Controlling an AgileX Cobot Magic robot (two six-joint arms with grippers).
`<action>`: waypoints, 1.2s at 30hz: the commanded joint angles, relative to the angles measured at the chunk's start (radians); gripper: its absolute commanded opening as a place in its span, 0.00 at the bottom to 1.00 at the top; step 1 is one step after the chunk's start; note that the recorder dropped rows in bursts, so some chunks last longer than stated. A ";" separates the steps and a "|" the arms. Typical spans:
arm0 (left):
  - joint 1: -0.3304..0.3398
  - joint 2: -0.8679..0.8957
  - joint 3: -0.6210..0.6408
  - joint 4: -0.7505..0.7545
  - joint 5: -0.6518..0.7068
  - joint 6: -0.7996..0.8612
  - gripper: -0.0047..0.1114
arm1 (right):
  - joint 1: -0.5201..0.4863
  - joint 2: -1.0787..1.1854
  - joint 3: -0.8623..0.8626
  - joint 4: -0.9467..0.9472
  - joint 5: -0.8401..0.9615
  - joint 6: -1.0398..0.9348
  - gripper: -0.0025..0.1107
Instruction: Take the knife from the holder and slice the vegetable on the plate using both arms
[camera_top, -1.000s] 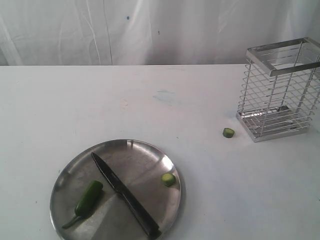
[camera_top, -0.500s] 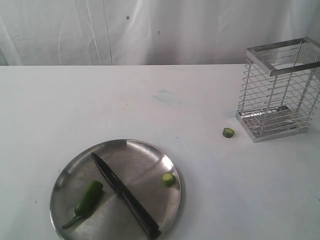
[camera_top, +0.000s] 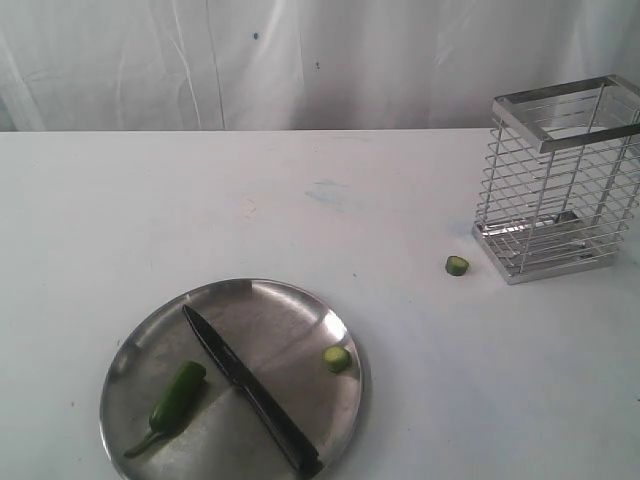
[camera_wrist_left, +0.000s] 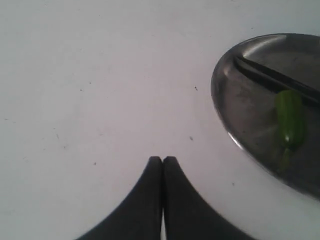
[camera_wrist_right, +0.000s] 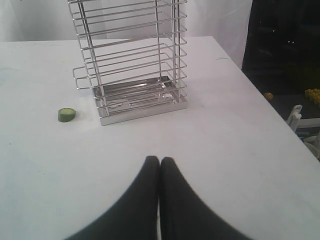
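Observation:
The knife (camera_top: 250, 390) lies across the steel plate (camera_top: 300, 310), tip toward the far side, handle at the near rim. The green chili (camera_top: 175, 397) rests on the plate left of the blade, and a round slice (camera_top: 337, 358) lies on the plate's right part. Another slice (camera_top: 457, 265) sits on the table beside the empty wire holder (camera_top: 555, 180). Neither arm shows in the exterior view. My left gripper (camera_wrist_left: 162, 160) is shut and empty over bare table beside the plate (camera_wrist_left: 235, 115) and chili (camera_wrist_left: 290, 117). My right gripper (camera_wrist_right: 160, 160) is shut and empty, in front of the holder (camera_wrist_right: 132, 60).
A white table (camera_top: 300, 200) carries everything, with a white curtain behind it. In the right wrist view the table's edge (camera_wrist_right: 270, 100) runs close by the holder, with dark floor and clutter beyond.

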 joint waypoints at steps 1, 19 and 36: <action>-0.008 -0.005 0.006 0.119 0.016 0.004 0.04 | 0.003 -0.005 -0.002 0.000 -0.001 0.000 0.02; -0.010 -0.005 0.006 0.118 -0.002 0.075 0.04 | 0.003 -0.005 -0.002 0.000 -0.001 0.000 0.02; -0.010 -0.005 0.006 0.121 -0.007 0.075 0.04 | 0.003 -0.005 -0.002 0.000 -0.001 0.000 0.02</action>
